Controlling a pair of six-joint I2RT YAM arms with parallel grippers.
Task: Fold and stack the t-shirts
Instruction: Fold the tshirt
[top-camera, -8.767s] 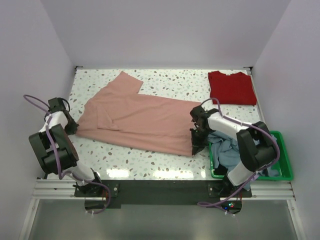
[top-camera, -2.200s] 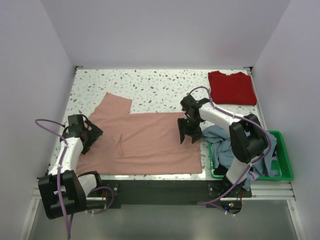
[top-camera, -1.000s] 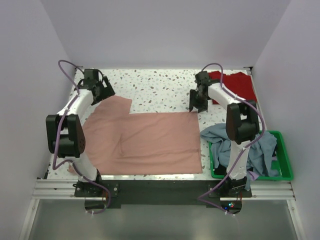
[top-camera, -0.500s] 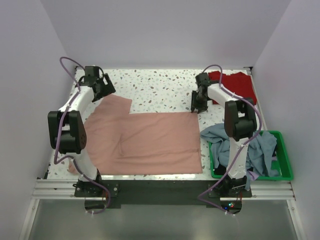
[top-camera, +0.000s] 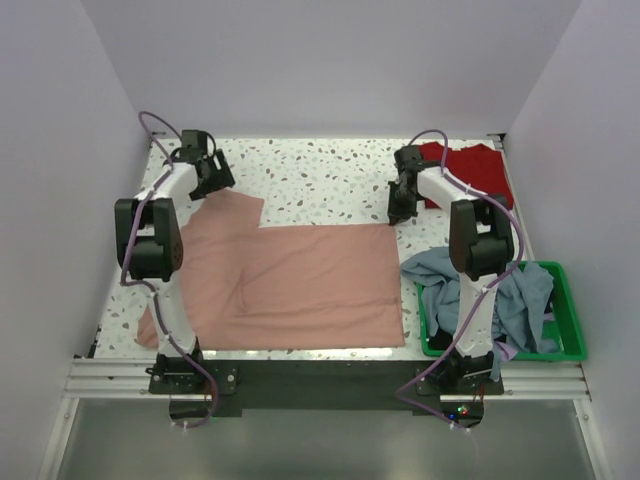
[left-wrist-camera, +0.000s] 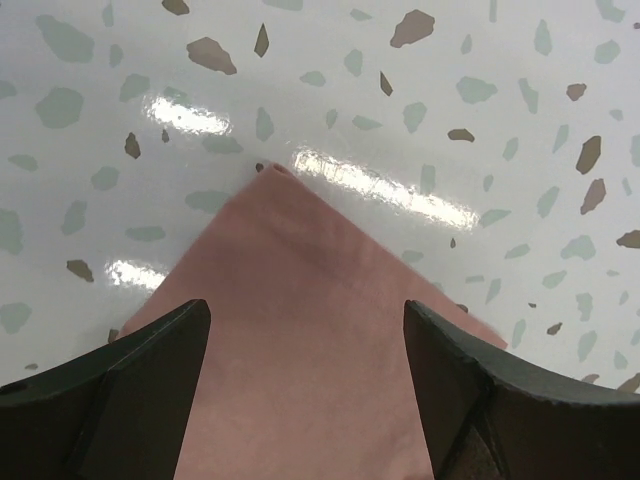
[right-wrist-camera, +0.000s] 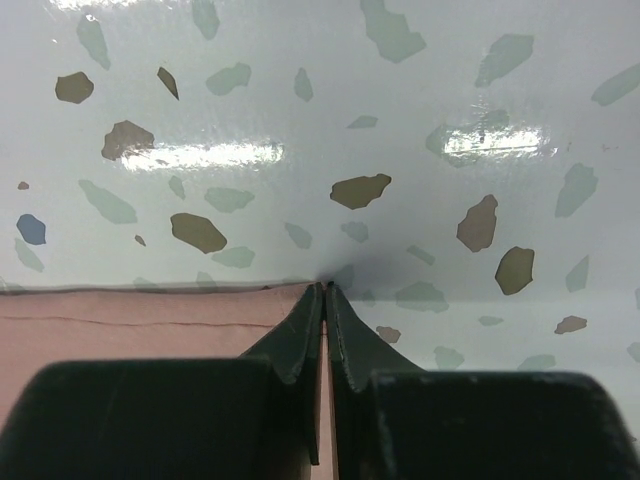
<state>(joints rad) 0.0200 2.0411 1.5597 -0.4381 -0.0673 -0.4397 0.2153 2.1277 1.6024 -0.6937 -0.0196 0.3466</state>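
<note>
Speckled table (top-camera: 320, 165) fills my top view. Biggest item on it is the salmon-pink t-shirt (top-camera: 290, 280), lying flat from centre out to 7 o'clock. Its body reads as a rough rectangle and one sleeve sticks up toward 10 o'clock.

Green basket (top-camera: 566, 300) sits at 4 o'clock, at the table's near right corner. A crumpled blue-grey t-shirt (top-camera: 440, 272) spills over its left rim onto the table, just beside the pink shirt's right edge. I can't tell if they touch.

Red t-shirt (top-camera: 468, 176) is folded flat at 1 o'clock, in the far right corner, well apart from the pink one.

Left gripper (left-wrist-camera: 305, 312) is at 10 o'clock, jaws spread wide over the pink sleeve's pointed corner. The corner sits between the two fingers. I can't tell if the tips touch cloth.

Right gripper (right-wrist-camera: 326, 290) is between 12 and 1 o'clock, at the pink shirt's far right corner, near the red shirt. Its fingers are pressed together right on the hem corner, with a thin pink strip showing between them, so I log it as pinching that corner.
</note>
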